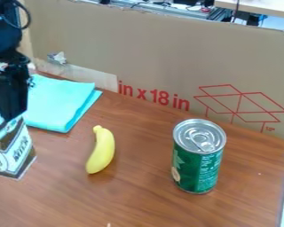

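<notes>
Hanging gripper (9, 114): left edge, by carton (13, 153); I can't tell if clamped.
Banana (101, 151): left of centre, ungripped.
Can (198, 166): right, upright, ungripped.

Yellow banana (101, 151) beside green can (198, 162)

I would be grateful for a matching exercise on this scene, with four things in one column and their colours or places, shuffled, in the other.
Column one:
1. banana
2. can
3. cloth
4. carton

Column two:
A. green side, silver top, standing upright
B. at the view's left edge, by the gripper
C. yellow, lying on the brown table
D. turquoise, folded, near the cardboard

Right pairs: 1-C, 2-A, 3-D, 4-B
</notes>
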### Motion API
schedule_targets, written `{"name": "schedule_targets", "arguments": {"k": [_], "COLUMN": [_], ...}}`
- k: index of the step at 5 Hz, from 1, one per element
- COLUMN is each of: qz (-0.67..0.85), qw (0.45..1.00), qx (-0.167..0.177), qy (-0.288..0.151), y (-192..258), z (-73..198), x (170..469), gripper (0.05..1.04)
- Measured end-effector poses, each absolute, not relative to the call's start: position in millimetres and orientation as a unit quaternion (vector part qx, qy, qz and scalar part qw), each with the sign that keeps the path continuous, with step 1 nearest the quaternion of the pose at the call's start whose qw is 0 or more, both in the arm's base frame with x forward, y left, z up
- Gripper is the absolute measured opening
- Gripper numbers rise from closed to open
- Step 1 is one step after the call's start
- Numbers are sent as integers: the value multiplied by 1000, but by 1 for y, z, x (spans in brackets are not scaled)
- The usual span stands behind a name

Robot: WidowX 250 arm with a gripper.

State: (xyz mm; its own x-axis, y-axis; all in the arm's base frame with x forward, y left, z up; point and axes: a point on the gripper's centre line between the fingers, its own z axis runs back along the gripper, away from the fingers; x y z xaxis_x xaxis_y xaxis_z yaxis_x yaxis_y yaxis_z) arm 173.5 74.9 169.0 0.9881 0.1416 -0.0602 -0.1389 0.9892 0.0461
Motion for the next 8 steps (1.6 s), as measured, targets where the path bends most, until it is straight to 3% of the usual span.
{"name": "schedule_targets", "arguments": {"k": [2,3,5,6,8], "qz": [-3,-68,-80,-61,-42], "qw": [994,990,989,991,991], "qx": [78,58,24,27,66], "qy": [78,110,121,116,107], "y": [108,123,135,139,151], "z": [145,124,101,95,96], "x": [189,182,166,162,165], "gripper": [831,832,831,831,831]}}
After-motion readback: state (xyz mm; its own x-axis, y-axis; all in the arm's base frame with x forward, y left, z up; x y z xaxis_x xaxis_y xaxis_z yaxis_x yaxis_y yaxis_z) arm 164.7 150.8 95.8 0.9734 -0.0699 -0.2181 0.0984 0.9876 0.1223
